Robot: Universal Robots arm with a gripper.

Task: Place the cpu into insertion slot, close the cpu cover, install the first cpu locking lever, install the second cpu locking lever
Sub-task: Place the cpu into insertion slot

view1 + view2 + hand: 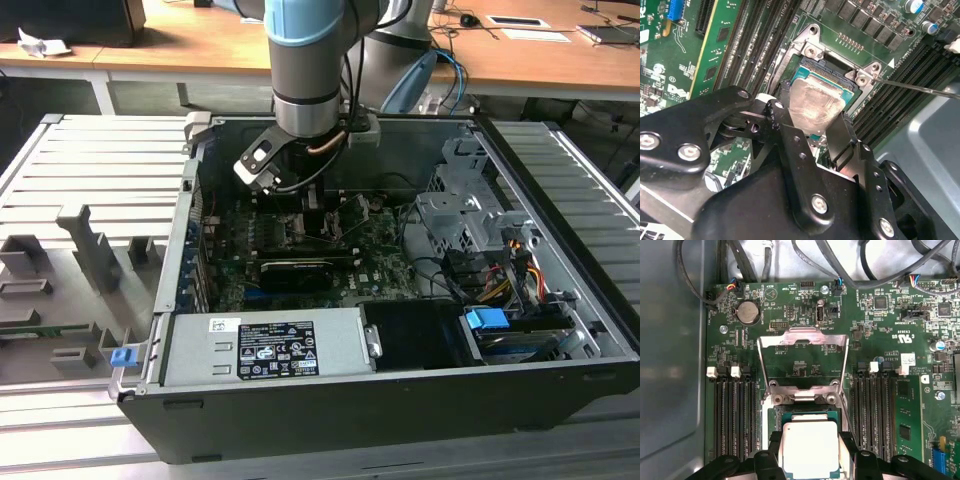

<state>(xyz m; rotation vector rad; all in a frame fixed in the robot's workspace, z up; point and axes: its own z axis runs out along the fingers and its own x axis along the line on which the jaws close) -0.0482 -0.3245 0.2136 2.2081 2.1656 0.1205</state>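
The cpu (pixel 810 447) is a silvery square chip on a green base, also seen in the second wrist view (pixel 812 107). It sits over the insertion slot (pixel 800 399), whose dark inside and metal rim (pixel 812 51) show just beyond it. My gripper (pixel 810 452) is shut on the cpu, with a black finger (pixel 842 135) against each side. The cpu cover (pixel 802 340), a silver frame with a large window, is swung open past the slot. A thin locking lever (pixel 920 87) sticks out from the slot's corner. In the exterior view my gripper (pixel 300 195) reaches down into the computer case.
Rows of memory slots (pixel 735 410) flank the socket on both sides. A long black graphics card (pixel 295 270) lies in front of the gripper. The power supply (pixel 265 345), drive cage (pixel 460 215) and cables (pixel 500 270) crowd the case. Grey foam fixtures (pixel 80 250) lie at the exterior view's left.
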